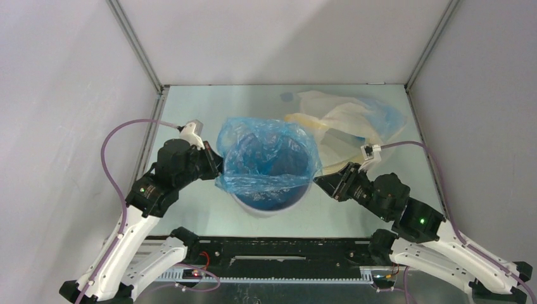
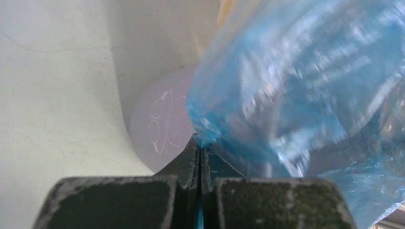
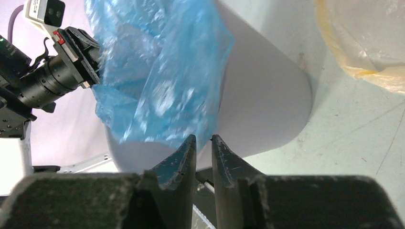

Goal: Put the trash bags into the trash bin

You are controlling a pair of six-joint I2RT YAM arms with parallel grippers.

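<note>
Over the grey table (image 1: 209, 104) my left gripper (image 2: 197, 152) clamps the hem of the blue bag (image 1: 266, 152), probably light and slippery; my right gripper (image 3: 204, 143) is slightly apart.

Bright blue bag (image 1: 266, 152) draped over the trash bin (image 1: 250, 206), with the other bags heaped behind it.

The trash bin is light grey, round and smooth-walled, and it stands upright; a faint outline drawing shows on its wall in the left wrist view (image 2: 160, 119). The bright blue bag is thin, crinkly and translucent. Its open mouth spreads across the bin's top, and loose film stretches across the opening, leaving the rim bare at the bin's front. Behind the bin and to its right, a cream-yellow bag (image 1: 339, 123) lies crumpled and flat, with a pale blue bag (image 1: 387, 117) at its far right edge, both outside the bin.
</note>
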